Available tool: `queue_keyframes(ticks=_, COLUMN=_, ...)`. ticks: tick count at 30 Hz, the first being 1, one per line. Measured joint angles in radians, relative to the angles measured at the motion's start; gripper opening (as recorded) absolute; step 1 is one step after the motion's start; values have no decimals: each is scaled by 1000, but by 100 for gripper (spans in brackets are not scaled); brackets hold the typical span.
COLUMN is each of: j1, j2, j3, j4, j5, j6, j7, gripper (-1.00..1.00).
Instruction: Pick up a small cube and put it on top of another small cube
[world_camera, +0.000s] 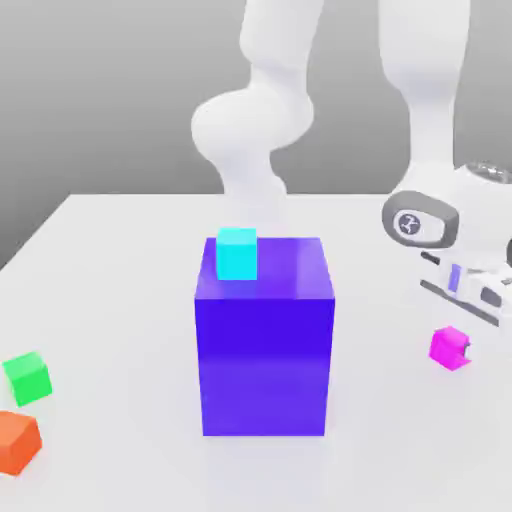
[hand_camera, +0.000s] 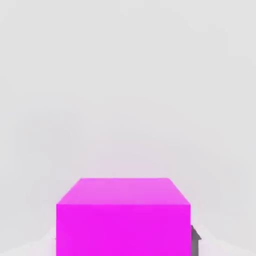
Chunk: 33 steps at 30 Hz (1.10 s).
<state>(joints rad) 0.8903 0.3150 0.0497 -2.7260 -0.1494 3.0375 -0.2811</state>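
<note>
The small magenta cube (world_camera: 446, 346) sits low at the table surface on the exterior view's right. My gripper (world_camera: 458, 345) comes down on it from above, its white hand (world_camera: 455, 280) just over the cube, and it is shut on the cube. In the hand view the magenta cube (hand_camera: 122, 220) looms close between the jaws, with a dark fingertip (hand_camera: 196, 240) pressed against one side. A small cyan cube (world_camera: 237, 252) rests on top of the big blue-violet block (world_camera: 264, 350) in the middle of the table.
A green cube (world_camera: 27, 377) and an orange cube (world_camera: 16, 441) lie near the table's front on the exterior view's left. The tall blue-violet block stands between them and my gripper. The white arm (world_camera: 255, 120) rises behind the block.
</note>
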Motion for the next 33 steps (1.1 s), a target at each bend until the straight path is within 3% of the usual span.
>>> queue_keyframes(ticks=9, j1=-70, j2=-215, j3=53, j4=-10, j5=113, j6=-216, j7=-71, gripper=-100)
queue_keyframes(ticks=22, j1=-423, j2=-110, j3=-322, j4=323, j5=182, j6=-511, j7=38, gripper=-100)
queue_keyframes(ticks=33, j1=-697, j2=-174, j3=-617, j4=284, j5=208, j6=-514, j7=67, gripper=-100)
